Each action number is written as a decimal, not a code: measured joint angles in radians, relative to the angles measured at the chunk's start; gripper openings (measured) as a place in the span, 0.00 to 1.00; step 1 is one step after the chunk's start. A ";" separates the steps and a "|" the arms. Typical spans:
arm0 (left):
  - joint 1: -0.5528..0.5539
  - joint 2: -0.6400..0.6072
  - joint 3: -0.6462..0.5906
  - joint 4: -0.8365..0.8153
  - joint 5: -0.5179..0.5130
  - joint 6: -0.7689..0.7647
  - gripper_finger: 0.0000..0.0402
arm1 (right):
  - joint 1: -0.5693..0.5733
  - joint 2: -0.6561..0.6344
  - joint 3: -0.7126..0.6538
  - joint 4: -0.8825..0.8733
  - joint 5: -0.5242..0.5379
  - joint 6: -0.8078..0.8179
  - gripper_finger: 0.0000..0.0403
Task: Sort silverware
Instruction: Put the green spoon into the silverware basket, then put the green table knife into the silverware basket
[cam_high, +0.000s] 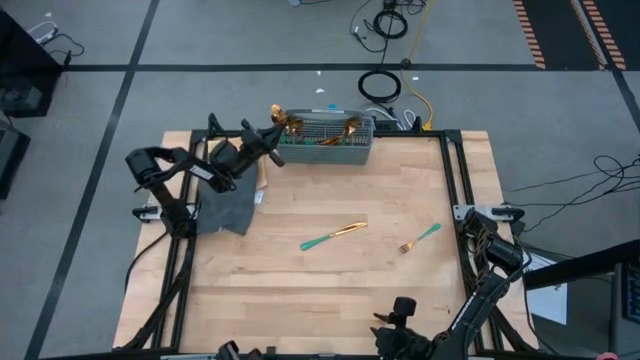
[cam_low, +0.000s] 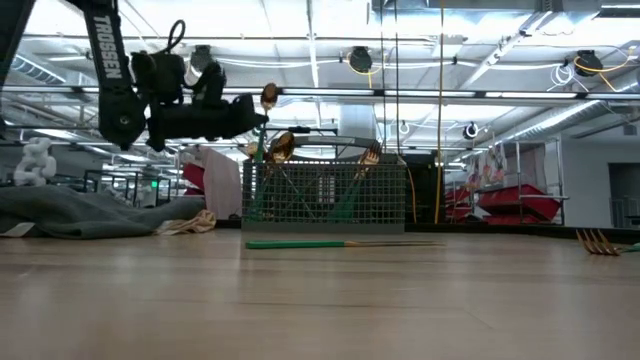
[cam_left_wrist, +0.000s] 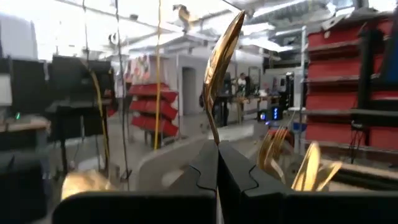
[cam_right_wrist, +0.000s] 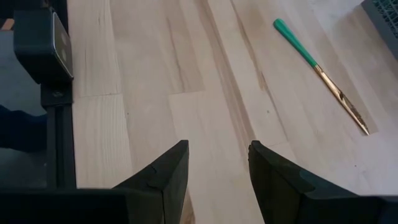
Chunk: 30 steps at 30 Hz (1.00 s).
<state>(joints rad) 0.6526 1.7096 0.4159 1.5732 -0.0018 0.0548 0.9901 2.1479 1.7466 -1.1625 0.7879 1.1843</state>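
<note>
Above basket (cam_high: 325, 140)'s left end: left gripper (cam_high: 272, 133) clamped on spoon (cam_left_wrist: 222, 56), upright, bowl up.

Table (cam_high: 300, 300): basket (cam_high: 325, 140), cloth (cam_high: 228, 208), knife (cam_high: 335, 235), fork (cam_high: 420, 238)

knife (cam_high: 334, 235) left of fork (cam_high: 420, 238), basket (cam_high: 325, 142) behind

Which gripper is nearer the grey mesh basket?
Left. The left gripper, shut on a gold spoon, hovers at the grey mesh basket; the right gripper waits across the table.
</note>
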 joint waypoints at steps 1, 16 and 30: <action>0.004 0.011 0.000 -0.002 -0.004 -0.014 0.00 | 0.000 0.000 0.000 0.000 0.000 0.000 0.39; 0.017 0.156 0.001 0.005 -0.071 -0.149 0.02 | 0.000 0.000 0.000 0.008 -0.003 0.005 0.39; 0.009 0.159 0.000 -0.005 -0.051 -0.038 0.20 | 0.000 0.000 0.000 0.011 -0.008 0.049 0.39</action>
<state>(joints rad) 0.6621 1.8687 0.4160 1.5681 -0.0527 0.0166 0.9901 2.1479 1.7466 -1.1514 0.7799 1.2335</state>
